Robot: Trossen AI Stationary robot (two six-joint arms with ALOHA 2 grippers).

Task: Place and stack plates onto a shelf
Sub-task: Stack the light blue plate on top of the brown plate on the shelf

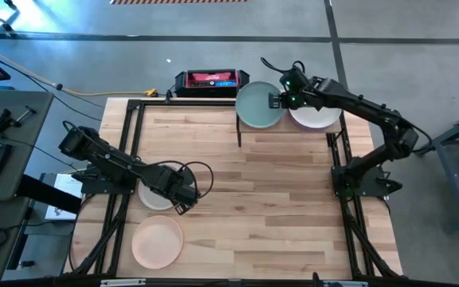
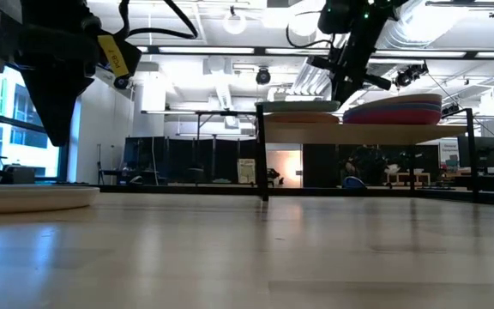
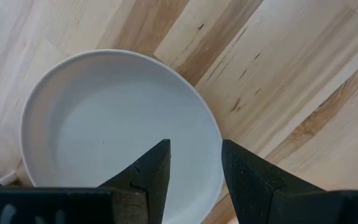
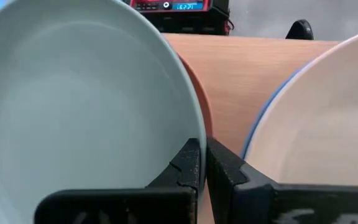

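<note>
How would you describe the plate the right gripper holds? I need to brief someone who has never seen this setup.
Find the shelf at the table's far edge; two piles of plates sit on it. The teal plate tops the left pile, over a terracotta plate, with the right gripper shut on its rim. Its neighbour, the cream plate, tops the right pile.

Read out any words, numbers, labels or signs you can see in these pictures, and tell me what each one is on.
No text can be read with certainty.
Black and red device behind the table: white marking on its red top, too small to read.
Same device, right wrist view: lit blue digits, too blurred to read.
Yellow tag on the left arm, low view: dark print, unreadable.
Plates and shelf: none.
</note>
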